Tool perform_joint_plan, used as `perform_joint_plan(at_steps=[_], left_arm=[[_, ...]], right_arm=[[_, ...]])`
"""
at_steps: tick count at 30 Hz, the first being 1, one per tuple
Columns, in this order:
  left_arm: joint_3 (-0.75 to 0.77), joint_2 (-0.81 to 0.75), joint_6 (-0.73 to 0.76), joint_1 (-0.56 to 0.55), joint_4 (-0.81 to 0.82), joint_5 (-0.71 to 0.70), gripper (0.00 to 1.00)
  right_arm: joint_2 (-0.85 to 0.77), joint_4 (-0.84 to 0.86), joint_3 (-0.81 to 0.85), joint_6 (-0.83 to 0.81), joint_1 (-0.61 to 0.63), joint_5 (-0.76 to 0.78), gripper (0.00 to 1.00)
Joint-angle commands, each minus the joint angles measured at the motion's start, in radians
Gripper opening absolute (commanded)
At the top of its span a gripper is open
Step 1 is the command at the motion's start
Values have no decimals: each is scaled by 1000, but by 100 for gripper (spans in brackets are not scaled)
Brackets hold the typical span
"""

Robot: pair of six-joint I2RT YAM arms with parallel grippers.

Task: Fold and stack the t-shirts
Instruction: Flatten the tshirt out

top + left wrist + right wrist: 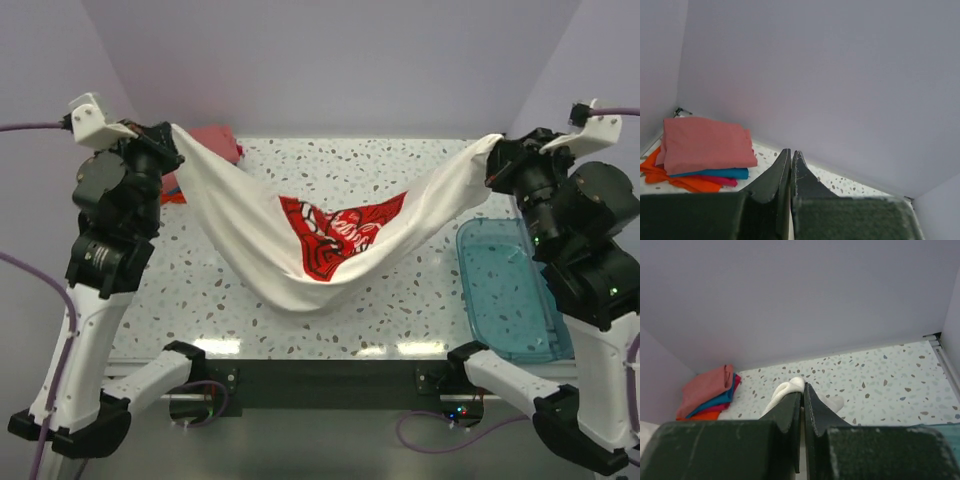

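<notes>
You hold the white shirt up between both arms, so it sags like a hammock across the middle of the frame. I judge that this opens it out before you lay it flat on the table for folding. The left gripper at upper left and the right gripper at upper right are each closed on a bunched end of it. The left wrist view shows closed fingers and the folded pile, but not the white shirt. I cannot tell if the lowest fold touches the table. The red print is crumpled and unreadable. The pile of folded shirts lies in the far left corner, mostly hidden behind the left arm from above.
</notes>
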Motion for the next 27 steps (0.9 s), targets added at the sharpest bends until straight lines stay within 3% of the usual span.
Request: perform_joint_plan(at_steps=[1,5,8,11,19,27], left_arm=[[-26,169,36,10,75,13,0],[26,383,3,95,151,158,0],[146,573,-31,190,167,284,0],[363,750,-48,265,106,363,0],[641,817,-88,397,24,544,0],[695,806,-120,492,-26,679,0]], right_arm=[[88,72,-71,-31,-2,-12,0],[212,176,-109,-51,-5,16,0],[327,213,-53,-51,-29,11,0],[387,223,48,-29,-71,-27,0],[453,186,311,-43,-100,-25,0],[348,186,188,-8,-100,-22,0]])
